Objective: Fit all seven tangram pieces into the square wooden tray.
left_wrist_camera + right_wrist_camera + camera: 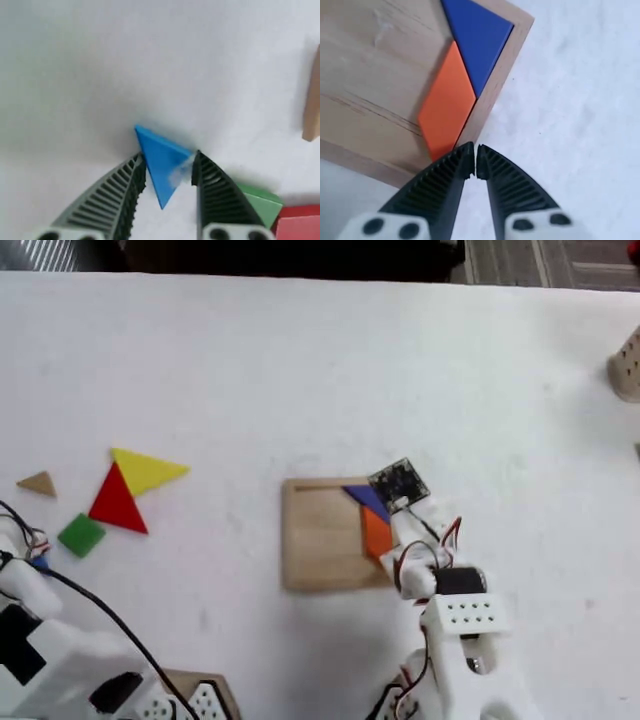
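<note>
The square wooden tray [315, 540] lies mid-table with a dark blue triangle [365, 498] and an orange parallelogram [377, 532] against its right wall. My right gripper [474, 161] hovers shut and empty over that wall [490, 97], beside the orange piece [447, 102] and the dark blue triangle [477, 35]. At the far left lie a yellow triangle [148, 470], a red triangle [117, 502], a green square [81, 535] and a small tan triangle [37, 483]. My left gripper [167, 162] is shut on a small light blue triangle [160, 157], close to the green square [260, 205].
A beige perforated object [626, 365] stands at the right edge. A wooden block [205, 692] and black cables [110, 620] sit by the arm bases at the front left. The red piece [300, 225] and a tan edge [312, 95] lie near the left gripper.
</note>
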`<act>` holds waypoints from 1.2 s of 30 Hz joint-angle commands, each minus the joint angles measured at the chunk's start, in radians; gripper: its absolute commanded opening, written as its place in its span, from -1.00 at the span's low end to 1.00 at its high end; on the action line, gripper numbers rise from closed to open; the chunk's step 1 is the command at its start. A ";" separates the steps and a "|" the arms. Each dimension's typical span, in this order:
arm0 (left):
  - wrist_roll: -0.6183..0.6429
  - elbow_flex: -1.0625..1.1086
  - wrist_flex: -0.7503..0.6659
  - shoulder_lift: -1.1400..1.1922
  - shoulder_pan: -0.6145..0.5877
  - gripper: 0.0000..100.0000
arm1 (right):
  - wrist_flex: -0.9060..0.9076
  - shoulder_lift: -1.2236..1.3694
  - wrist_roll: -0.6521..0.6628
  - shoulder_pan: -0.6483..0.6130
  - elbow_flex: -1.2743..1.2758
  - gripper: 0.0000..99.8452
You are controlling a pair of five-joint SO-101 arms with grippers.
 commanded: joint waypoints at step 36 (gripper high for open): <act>-0.351 -0.195 0.453 -0.392 0.490 -0.80 | 0.073 -0.027 0.014 0.021 -0.006 -0.96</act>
